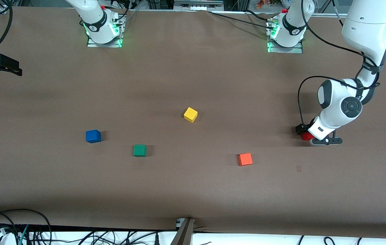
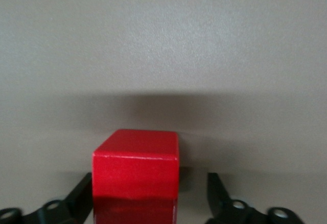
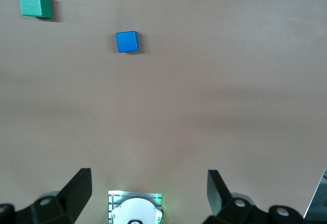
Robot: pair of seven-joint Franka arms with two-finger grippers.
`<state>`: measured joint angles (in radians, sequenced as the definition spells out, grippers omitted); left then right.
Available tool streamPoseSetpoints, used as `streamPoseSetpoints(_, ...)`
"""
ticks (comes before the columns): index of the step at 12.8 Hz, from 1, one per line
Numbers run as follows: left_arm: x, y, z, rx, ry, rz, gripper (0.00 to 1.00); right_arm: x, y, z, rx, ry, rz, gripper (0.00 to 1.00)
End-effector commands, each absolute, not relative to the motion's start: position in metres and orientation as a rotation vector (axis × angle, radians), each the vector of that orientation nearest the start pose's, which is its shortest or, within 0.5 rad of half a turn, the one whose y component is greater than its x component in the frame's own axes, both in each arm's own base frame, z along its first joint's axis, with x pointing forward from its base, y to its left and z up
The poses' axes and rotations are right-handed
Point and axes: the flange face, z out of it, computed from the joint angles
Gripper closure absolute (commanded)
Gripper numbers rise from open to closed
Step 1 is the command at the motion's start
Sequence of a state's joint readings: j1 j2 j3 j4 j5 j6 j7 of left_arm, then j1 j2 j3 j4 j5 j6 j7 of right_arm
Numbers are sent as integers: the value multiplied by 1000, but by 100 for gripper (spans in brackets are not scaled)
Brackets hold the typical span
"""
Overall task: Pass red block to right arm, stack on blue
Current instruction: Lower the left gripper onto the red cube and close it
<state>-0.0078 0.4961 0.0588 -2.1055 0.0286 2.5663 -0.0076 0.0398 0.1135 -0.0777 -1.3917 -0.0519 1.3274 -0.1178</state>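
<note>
Nearest the front camera: an orange cube (image 1: 245, 159) and a green cube (image 1: 139, 150), both idle on the brown surface (image 1: 193, 190). A little farther, the blue (image 1: 93, 136), toward the right arm's end, untouched. Level with it at the left arm's end, the red block (image 1: 306, 136), resting on the surface between the spread fingers of the left gripper (image 2: 148, 201), one finger (image 2: 82, 196) touching its side, the other apart — not yet clamped. Farther still, a yellow cube (image 1: 190, 114). Right gripper (image 3: 148, 196) waiting high near its base, fingers apart, empty.

Likely step: picking up the red block. Next: closing squarely, lifting, carrying toward mid-table for the handover.
</note>
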Motion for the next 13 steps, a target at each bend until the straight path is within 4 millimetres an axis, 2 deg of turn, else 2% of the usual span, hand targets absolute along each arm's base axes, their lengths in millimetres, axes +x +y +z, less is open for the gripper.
streamPoseSetpoints(1, 571, 27, 178, -3110, -19, 41, 57, 567, -22, 625, -3157, -123, 289, 0)
streamPoseSetpoints(2, 572, 28, 180, -3111, 0, 34, 69, 567, -21, 625, -3158, -126, 289, 0)
streamPoseSetpoints(5, 576, 34, 194, -3111, -10, 9, 79, 571, -17, 616, -3131, -131, 307, 0)
streamPoseSetpoints(7, 585, 26, 220, -3114, 3, 58, 85, 573, -14, 614, -3121, -133, 310, 0)
streamPoseSetpoints(9, 599, 19, 249, -3121, 19, 159, 89, 577, -12, 602, -3114, -143, 348, 0)
streamPoseSetpoints(10, 602, 17, 261, -3123, 23, 175, 91, 579, -5, 595, -3110, -162, 374, 0)
streamPoseSetpoints(13, 612, -9, 302, -3179, 38, 218, 91, 582, 36, 587, -3058, -252, 390, 0)
